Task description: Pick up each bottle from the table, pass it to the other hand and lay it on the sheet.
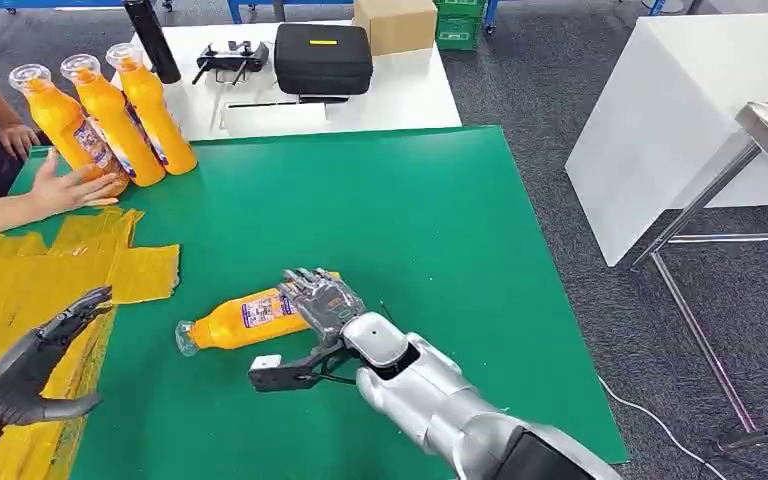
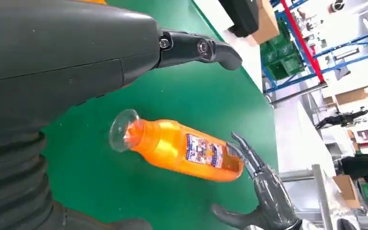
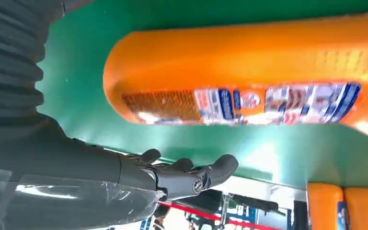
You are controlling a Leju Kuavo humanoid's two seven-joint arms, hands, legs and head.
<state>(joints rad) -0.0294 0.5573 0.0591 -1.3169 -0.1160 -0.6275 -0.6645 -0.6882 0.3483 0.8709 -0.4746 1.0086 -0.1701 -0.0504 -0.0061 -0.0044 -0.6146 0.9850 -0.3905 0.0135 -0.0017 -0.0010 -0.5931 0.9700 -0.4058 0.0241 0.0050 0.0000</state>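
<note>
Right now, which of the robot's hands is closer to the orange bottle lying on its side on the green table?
Right. The right hand is over the base end of the lying bottle, fingers spread. The left hand hangs open over the yellow sheet, off beyond the bottle's cap end.

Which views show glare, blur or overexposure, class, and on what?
Head view: even light, sharp, the lying bottle crisp beside the right hand. Left wrist view: background beyond the green table is washed out white; the left hand looms soft. Right wrist view: the bottle is very close and soft, with bright highlights on its plastic and a pale sheen on the table.
</note>
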